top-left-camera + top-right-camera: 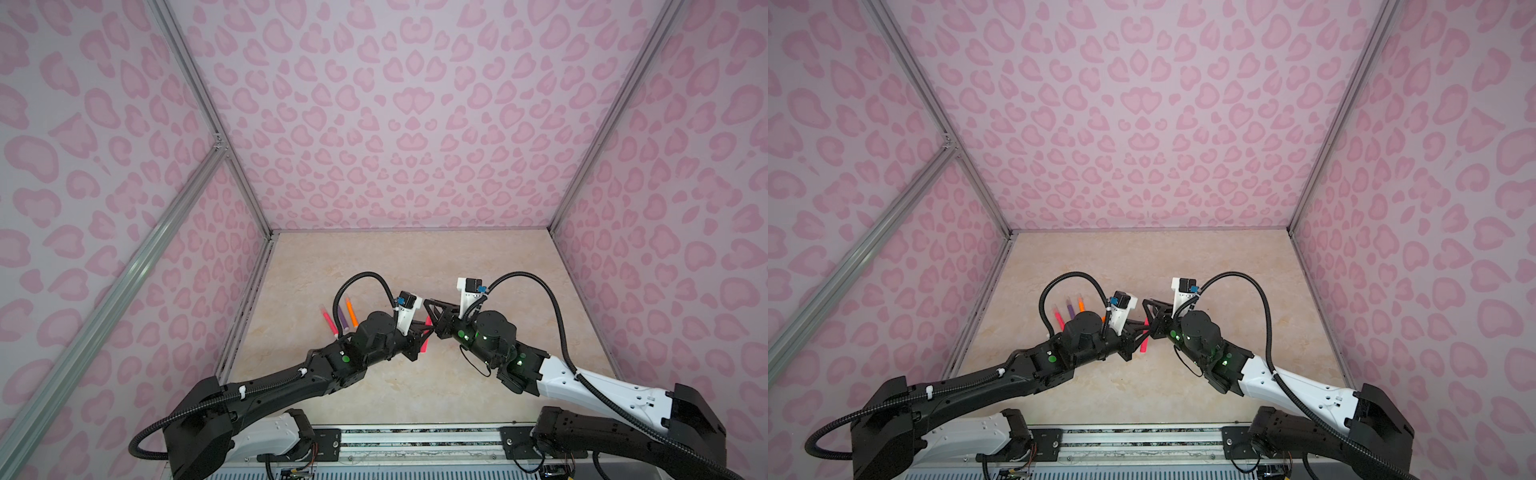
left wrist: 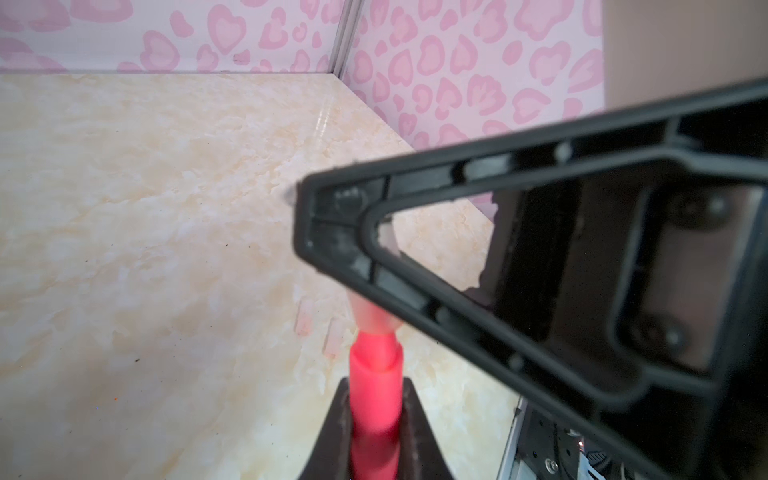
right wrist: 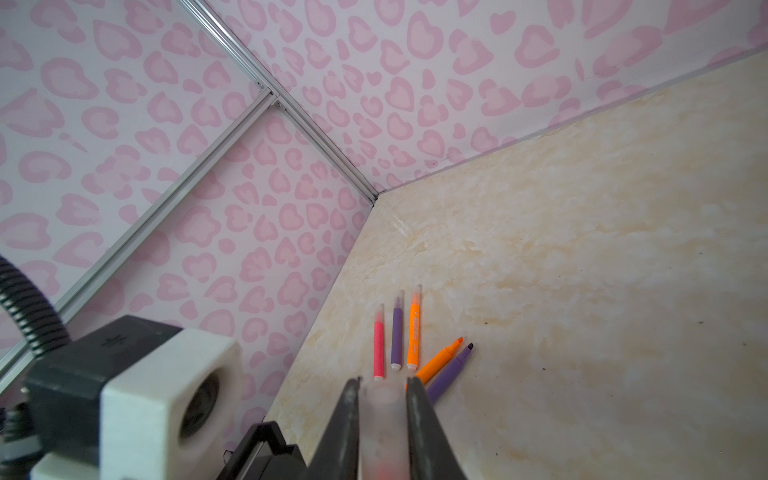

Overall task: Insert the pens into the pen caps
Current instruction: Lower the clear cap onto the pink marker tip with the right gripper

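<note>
Pink-red pen (image 2: 376, 415), clenched by left gripper (image 2: 376, 390), meets the clear cap (image 3: 380, 424) the right gripper (image 3: 383, 382) grasps, aligned end-to-end for insertion.

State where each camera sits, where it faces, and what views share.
Top views: above the robot's base, facing down over the table; both arms show.
Right wrist: on right arm, facing far left corner; right end effector with clear cap shows.
Left wrist: on left arm, facing far right corner; left end effector with pink pen shows.
Shared: top views and right wrist show the three-pen row.
</note>
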Motion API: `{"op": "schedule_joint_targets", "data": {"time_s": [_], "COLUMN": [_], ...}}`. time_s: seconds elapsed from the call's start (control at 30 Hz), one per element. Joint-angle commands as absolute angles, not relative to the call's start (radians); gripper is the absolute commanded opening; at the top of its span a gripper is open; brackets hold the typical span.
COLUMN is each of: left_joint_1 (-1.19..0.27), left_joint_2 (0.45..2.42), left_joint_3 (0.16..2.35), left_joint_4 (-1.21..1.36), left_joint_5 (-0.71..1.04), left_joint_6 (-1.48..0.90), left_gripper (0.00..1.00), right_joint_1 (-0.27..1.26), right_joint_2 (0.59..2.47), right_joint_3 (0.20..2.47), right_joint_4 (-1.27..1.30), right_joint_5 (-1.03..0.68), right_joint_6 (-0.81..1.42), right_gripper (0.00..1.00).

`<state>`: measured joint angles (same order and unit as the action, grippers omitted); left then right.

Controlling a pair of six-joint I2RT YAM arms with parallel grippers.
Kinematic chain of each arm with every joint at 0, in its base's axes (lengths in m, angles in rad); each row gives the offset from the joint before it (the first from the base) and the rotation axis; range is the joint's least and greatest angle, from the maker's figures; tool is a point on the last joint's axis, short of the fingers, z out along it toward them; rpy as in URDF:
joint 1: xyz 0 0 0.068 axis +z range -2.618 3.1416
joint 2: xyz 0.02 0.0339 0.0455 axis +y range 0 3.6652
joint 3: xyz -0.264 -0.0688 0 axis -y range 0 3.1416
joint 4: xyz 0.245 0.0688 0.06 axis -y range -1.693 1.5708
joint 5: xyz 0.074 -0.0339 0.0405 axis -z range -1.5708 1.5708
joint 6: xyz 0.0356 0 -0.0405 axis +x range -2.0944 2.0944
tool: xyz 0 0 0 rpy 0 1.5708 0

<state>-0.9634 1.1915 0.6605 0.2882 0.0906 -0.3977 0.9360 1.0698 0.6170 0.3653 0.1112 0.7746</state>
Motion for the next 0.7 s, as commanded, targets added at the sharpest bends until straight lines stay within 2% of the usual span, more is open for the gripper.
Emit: {"op": "schedule_joint_targets", "data": {"time_s": [0.0, 0.13, 0.23, 0.43, 0.5, 0.67], "left_joint_1": [-0.966, -0.968, -0.969, -0.983, -0.993, -1.02], "left_joint_2": [1.193, 1.193, 1.202, 1.24, 1.254, 1.282], "left_joint_3": [0.677, 0.678, 0.684, 0.709, 0.721, 0.748], "left_joint_4": [0.356, 0.353, 0.347, 0.332, 0.322, 0.297], "left_joint_5": [0.118, 0.117, 0.117, 0.119, 0.116, 0.095], "left_joint_6": [-0.371, -0.37, -0.367, -0.355, -0.345, -0.321], "left_gripper": [0.03, 0.03, 0.03, 0.03, 0.03, 0.03], "right_joint_1": [0.939, 0.941, 0.941, 0.94, 0.939, 0.932], "right_joint_2": [1.043, 1.019, 1.005, 0.963, 0.941, 0.881], "right_joint_3": [0.602, 0.598, 0.598, 0.588, 0.58, 0.568], "right_joint_4": [0.325, 0.315, 0.304, 0.279, 0.257, 0.195], "right_joint_5": [0.104, 0.095, 0.098, 0.134, 0.175, 0.245], "right_joint_6": [0.754, 0.743, 0.735, 0.723, 0.723, 0.721], "right_gripper": [0.26, 0.38, 0.43, 0.59, 0.61, 0.59]}}
